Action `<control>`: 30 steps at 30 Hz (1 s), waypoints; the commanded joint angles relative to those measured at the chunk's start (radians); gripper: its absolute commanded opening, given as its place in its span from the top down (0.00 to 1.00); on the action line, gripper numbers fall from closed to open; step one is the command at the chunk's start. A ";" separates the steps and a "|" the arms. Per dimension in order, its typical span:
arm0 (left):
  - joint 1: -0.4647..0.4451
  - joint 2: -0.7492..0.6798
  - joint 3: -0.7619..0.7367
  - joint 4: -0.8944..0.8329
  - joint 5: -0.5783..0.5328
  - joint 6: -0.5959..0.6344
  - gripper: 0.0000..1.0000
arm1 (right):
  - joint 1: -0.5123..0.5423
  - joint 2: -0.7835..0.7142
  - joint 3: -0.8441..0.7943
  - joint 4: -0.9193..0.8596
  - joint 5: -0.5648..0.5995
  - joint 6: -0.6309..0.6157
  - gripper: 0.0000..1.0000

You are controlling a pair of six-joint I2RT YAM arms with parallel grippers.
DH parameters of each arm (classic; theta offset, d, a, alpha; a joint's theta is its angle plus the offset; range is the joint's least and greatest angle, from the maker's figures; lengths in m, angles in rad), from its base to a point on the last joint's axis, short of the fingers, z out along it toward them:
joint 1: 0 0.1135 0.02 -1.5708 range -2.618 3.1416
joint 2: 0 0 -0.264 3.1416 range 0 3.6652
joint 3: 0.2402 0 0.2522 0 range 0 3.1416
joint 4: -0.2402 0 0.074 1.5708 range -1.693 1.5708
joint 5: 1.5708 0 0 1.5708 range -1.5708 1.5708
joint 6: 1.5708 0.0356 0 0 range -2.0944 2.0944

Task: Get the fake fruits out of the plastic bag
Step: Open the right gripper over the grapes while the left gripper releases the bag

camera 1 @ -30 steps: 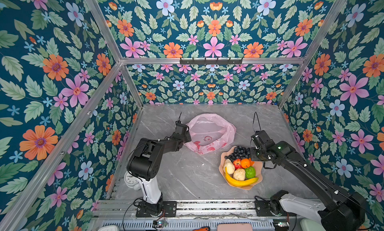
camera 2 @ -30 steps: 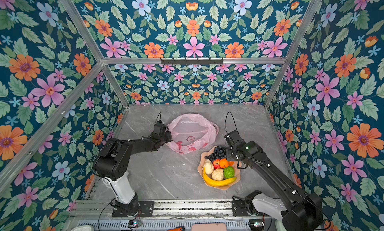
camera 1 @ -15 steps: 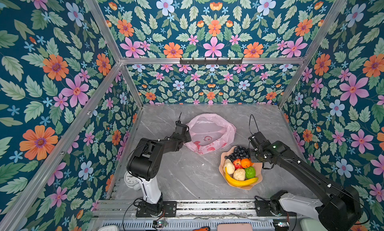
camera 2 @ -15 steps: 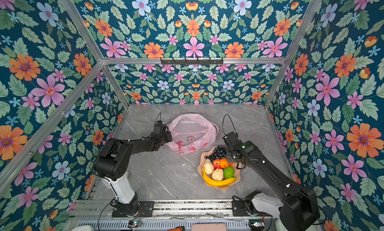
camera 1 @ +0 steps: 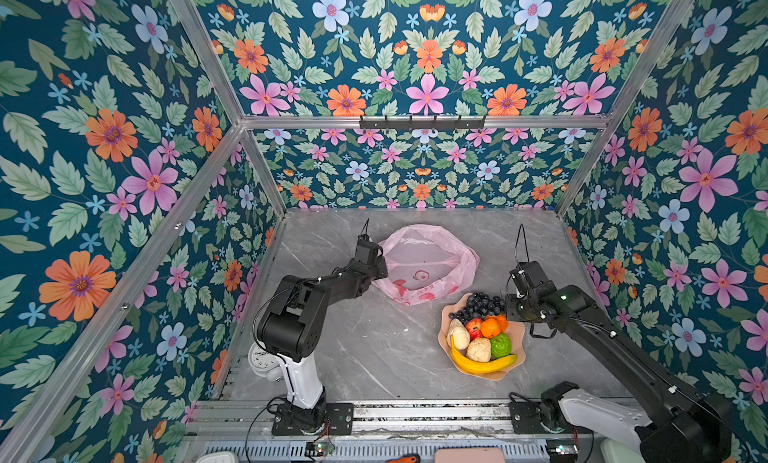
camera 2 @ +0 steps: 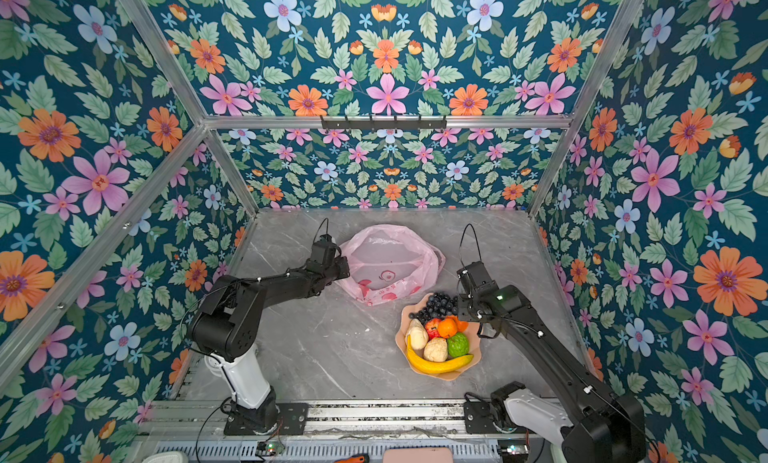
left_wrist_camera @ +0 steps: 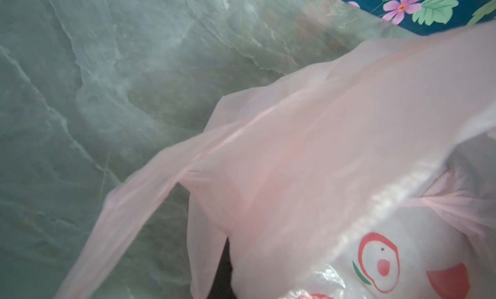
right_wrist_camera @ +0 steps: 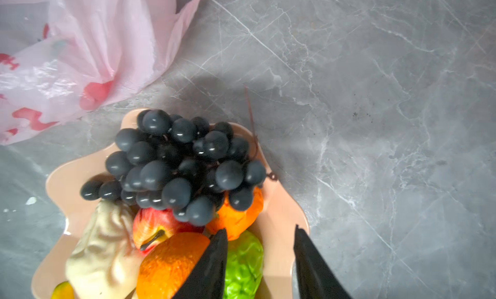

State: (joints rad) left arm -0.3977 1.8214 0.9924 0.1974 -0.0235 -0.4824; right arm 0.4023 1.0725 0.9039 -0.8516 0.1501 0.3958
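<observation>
The pale pink plastic bag (camera 1: pixel 428 265) (camera 2: pixel 390 265) lies crumpled at the middle back, its mouth upward and nothing visible inside. My left gripper (camera 1: pixel 380 269) is at its left rim, shut on the film. The bag (left_wrist_camera: pixel 322 150) drapes over that gripper's fingers (left_wrist_camera: pixel 225 273). The fake fruits sit in a peach bowl (camera 1: pixel 444 319): grapes (camera 1: pixel 478 305) (right_wrist_camera: pixel 177 163), apple (camera 1: pixel 473 327), orange (camera 1: pixel 490 328), green fruit (camera 1: pixel 500 345), banana (camera 1: pixel 482 363) and two beige pieces (camera 1: pixel 459 336). My right gripper (right_wrist_camera: pixel 259 228) (camera 1: pixel 511 311) hovers open over the bowl's right edge, empty.
A white clock (camera 1: pixel 262 359) lies by the left arm's base. Floral walls close in the marble table (camera 1: pixel 374 357) on three sides. A black hook rail (camera 1: pixel 422 122) runs along the back wall, high up.
My right gripper's jaws have opened above the bowl, and that arm has shifted slightly. The left arm and the bag have also moved slightly.
</observation>
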 commanded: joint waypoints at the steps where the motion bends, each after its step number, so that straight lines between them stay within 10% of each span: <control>1: -0.003 0.011 0.038 -0.031 0.001 0.016 1.00 | -0.014 -0.016 0.000 0.037 -0.052 -0.014 0.53; 30: -0.019 0.552 0.933 -0.287 -0.034 0.020 1.00 | -0.050 -0.317 -0.164 0.192 -0.060 0.087 0.35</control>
State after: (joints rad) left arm -0.4232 2.3486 1.8683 -0.0532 -0.0277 -0.4206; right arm 0.3515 0.7609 0.7364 -0.6804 0.0856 0.4641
